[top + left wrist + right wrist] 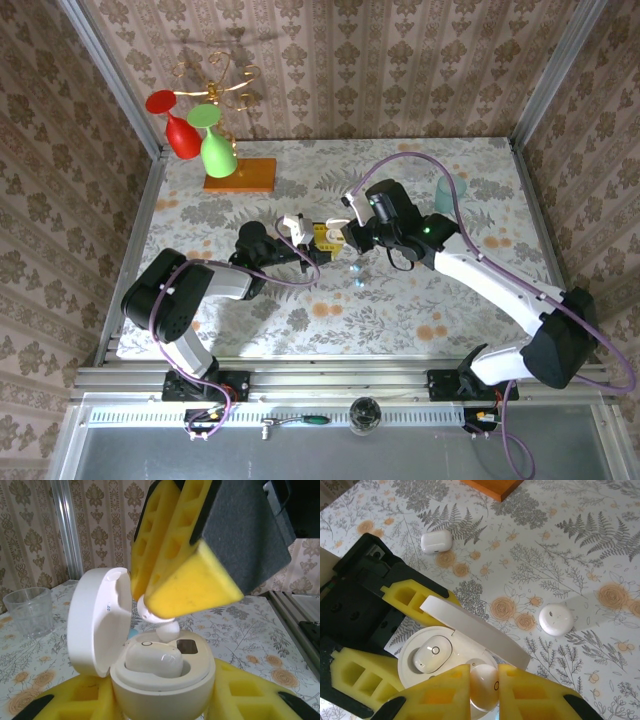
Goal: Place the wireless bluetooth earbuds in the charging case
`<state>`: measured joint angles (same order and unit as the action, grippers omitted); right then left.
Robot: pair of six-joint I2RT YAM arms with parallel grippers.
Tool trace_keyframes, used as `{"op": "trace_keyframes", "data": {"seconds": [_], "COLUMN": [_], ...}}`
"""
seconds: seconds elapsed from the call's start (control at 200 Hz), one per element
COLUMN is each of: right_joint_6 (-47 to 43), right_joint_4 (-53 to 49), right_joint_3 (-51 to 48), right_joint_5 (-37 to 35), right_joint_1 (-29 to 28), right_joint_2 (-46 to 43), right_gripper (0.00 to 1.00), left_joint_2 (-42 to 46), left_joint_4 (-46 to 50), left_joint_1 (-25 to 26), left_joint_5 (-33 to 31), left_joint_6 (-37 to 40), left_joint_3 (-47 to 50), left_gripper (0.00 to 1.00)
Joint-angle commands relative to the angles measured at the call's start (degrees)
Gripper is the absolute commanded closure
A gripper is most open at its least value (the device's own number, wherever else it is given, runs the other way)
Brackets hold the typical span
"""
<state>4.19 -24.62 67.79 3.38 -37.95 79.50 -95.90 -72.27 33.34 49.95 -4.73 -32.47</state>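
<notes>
Now we grip the charging case [165, 685] in our left gripper [165, 707], its yellow foam fingers clamped on either side of the cream, round body, lifted above the flowered worktop [580, 540]. The case's lid [92, 625] stands swung open to one side. One earbud [152, 660] lies seated in its well inside the case. Our right gripper [484, 696] is clenched on the other earbud [482, 682] and holds it just over the empty well beside the seated one; we cannot tell whether it touches the case. On the worktop beyond lie a white oblong case [436, 542] and a white round case [556, 619], well apart. A clear cup [30, 611] stands behind the lid.
</notes>
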Motion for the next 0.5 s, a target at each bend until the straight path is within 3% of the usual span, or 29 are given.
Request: {"op": "trace_keyframes", "data": {"seconds": [0.0, 0.21, 0.34, 0.495], "right_joint_6": [-1.8, -2.2, -0.6, 0.3], "right_joint_4": [-1.8, -2.1, -1.6, 0.5], "right_joint_3": [-0.1, 0.8, 1.6, 0.8], "right_joint_5": [1.0, 1.7, 1.3, 0.2], "right_joint_1": [-0.8, -1.3, -1.3, -1.3], "right_joint_2": [2.2, 3.0, 1.4, -3.5], "right_gripper": [0.81, 0.80, 0.60, 0.48], "left_joint_2": [1.4, 1.1, 1.1, 0.6], "left_joint_4": [-1.6, -1.7, -1.7, -1.7], "left_joint_1": [0.5, 0.5, 0.4, 0.1], "left_joint_5": [0.7, 0.8, 0.8, 0.6], "left_joint_6": [-0.5, -0.8, -0.4, 0.2], "left_joint_3": [-1.5, -2.0, -1.6, -1.1], "left_gripper": [0.74, 0.74, 0.74, 0.74]}}
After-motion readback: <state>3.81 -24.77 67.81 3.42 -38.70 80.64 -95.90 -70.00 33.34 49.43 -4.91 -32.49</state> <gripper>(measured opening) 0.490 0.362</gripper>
